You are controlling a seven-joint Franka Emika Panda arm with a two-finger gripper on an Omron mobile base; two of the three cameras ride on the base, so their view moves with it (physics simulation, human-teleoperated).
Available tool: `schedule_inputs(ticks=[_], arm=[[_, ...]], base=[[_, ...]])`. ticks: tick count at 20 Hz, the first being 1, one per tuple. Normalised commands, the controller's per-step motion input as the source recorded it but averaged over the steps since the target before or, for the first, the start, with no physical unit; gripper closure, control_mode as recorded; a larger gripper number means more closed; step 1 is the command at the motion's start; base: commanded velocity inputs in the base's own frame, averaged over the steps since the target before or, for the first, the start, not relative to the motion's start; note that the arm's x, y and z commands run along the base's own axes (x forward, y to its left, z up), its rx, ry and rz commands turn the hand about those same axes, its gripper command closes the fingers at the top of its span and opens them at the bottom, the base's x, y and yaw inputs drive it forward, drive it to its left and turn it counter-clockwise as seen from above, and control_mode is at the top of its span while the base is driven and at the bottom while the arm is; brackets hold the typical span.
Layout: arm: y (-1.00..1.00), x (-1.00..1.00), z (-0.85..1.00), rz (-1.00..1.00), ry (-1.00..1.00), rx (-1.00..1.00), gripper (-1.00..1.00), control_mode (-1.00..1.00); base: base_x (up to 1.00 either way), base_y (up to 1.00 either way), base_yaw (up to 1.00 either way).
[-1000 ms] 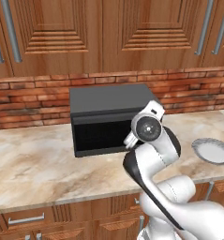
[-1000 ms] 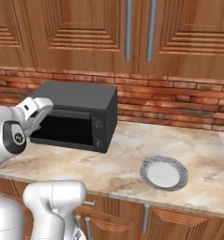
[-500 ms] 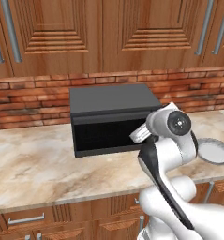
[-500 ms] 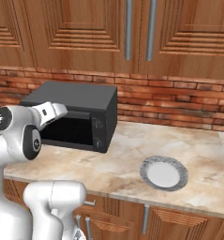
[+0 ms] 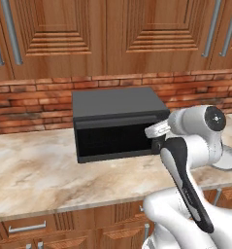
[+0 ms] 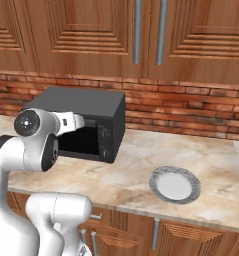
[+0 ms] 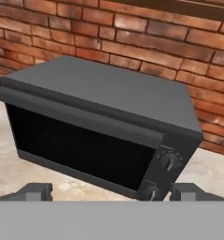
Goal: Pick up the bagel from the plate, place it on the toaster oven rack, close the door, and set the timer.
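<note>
Toaster oven (image 7: 104, 126) — door (image 7: 80, 145) shut, just ahead of the fingers (image 7: 36, 191), which stand wide apart, empty — plate (image 6: 175, 184) well aside on table (image 6: 126, 180).

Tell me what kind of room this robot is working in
Most likely a home kitchen, though a rendered one. A black toaster oven sits on a marble-look counter against a red brick backsplash, with wooden wall cabinets above and a white plate nearby.
</note>
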Motion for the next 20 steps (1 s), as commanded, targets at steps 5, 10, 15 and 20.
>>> schedule_inputs(ticks=[5,10,15,20], arm=[[-0.27,-0.11,-0.01,-0.08,-0.01,0.21,-1.00,-1.00],[-0.08,-0.08,-0.01,-0.11,-0.02,0.04,-1.00,-1.00],[-0.08,0.00,0.00,-0.04,0.00,0.00,-1.00,-1.00],[-0.17,0.00,0.00,0.00,-0.02,0.00,-1.00,-1.00]], base=[[0.00,0.00,0.00],[0.00,0.00,0.00],[0.00,0.00,0.00],[0.00,0.00,0.00]])
